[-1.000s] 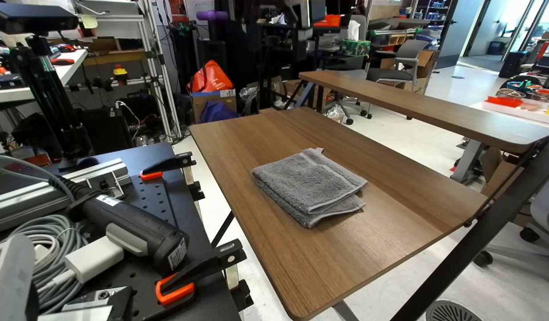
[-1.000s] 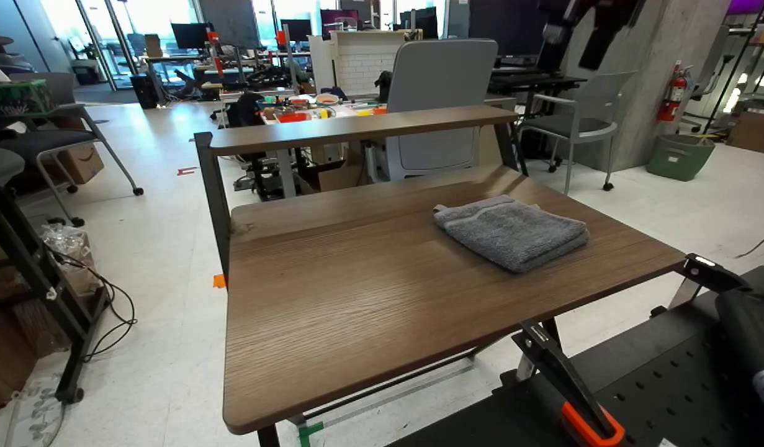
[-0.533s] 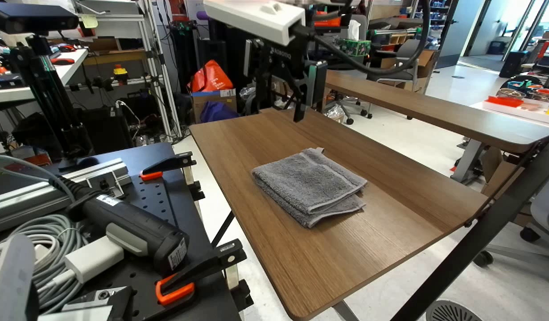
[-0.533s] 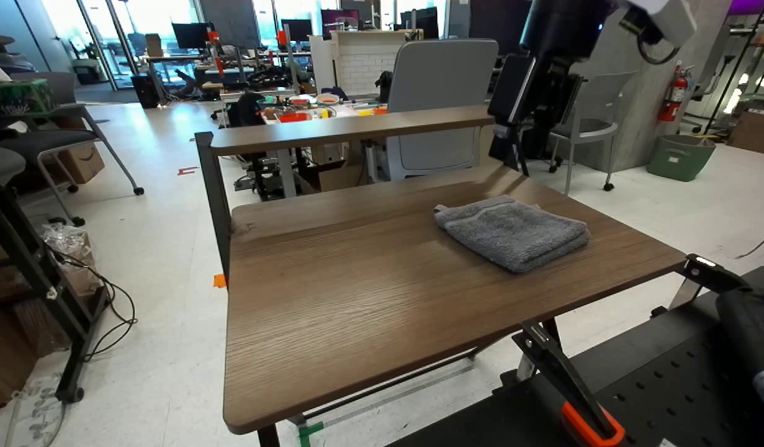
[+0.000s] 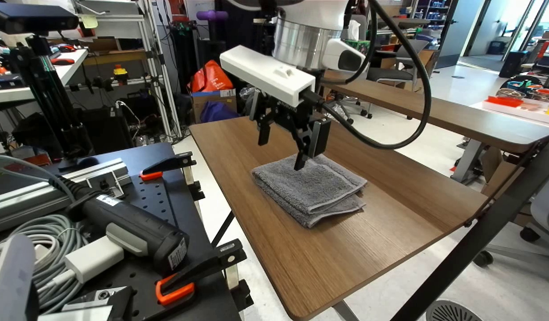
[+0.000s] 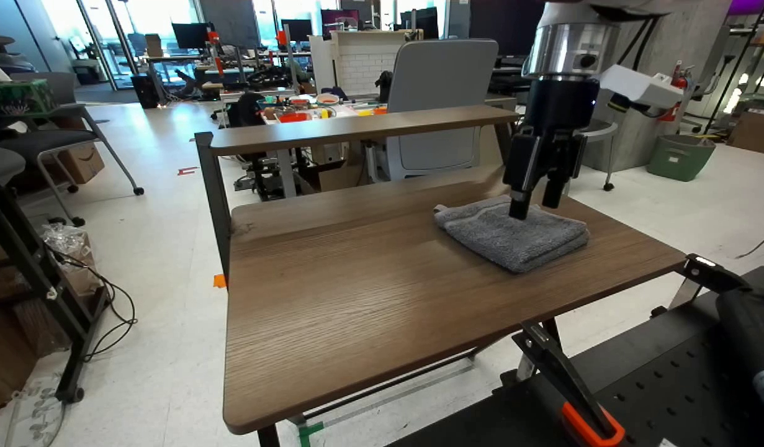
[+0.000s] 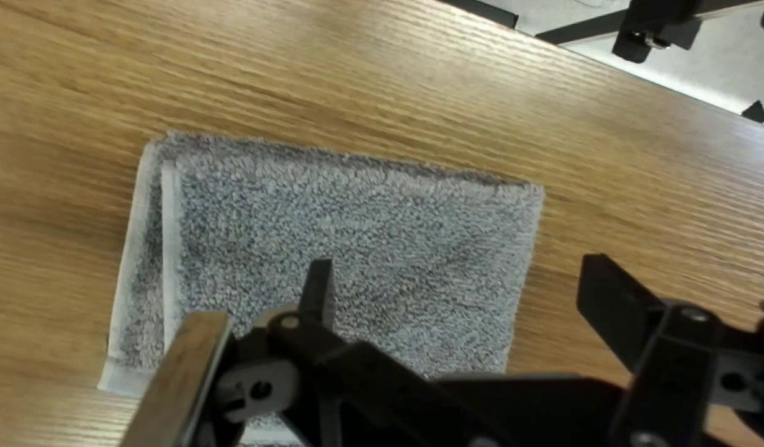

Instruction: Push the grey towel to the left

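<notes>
Grey towel [image 6: 512, 242] lies folded flat on the brown counter [image 6: 357, 298], in its RH half as seen in an exterior view, b/w a raised shelf [image 6: 357, 129] along the far side & a blk bench [image 6: 655, 379] w/ clamps [image 6: 568, 379] just off the near side; per wrist cam the layers are a bit offset at one edge, fingers [image 7: 319, 279] are spread wide, i.e. released, one over the towel, the other past its edge & over the counter; can't tell if either tip touches cloth
</notes>
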{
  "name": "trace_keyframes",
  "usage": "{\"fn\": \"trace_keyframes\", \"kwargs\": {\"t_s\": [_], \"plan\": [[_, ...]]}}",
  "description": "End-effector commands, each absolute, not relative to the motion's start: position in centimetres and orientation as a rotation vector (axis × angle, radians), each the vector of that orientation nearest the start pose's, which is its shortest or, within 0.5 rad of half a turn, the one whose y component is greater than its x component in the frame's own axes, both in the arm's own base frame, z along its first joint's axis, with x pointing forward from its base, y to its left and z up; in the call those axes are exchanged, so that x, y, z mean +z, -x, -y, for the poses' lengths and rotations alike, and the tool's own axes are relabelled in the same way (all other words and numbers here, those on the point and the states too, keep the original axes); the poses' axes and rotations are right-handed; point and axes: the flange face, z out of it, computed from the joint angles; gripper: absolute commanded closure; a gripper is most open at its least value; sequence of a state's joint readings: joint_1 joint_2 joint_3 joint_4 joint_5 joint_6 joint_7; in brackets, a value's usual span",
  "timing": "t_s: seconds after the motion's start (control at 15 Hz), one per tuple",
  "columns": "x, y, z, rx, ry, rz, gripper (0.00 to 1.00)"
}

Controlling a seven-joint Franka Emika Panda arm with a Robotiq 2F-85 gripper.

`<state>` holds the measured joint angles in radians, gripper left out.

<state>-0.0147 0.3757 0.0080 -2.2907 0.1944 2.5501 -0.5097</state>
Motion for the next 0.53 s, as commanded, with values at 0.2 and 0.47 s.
{"fn": "trace_keyframes", "kwargs": {"t_s": [0.2,0.47], "plan": [[16.0,-52.8,1.7,0.220,3.097,0.383,0.00],[15.5,-53.5,2.7,0.220,3.136,0.311,0.00]]}}
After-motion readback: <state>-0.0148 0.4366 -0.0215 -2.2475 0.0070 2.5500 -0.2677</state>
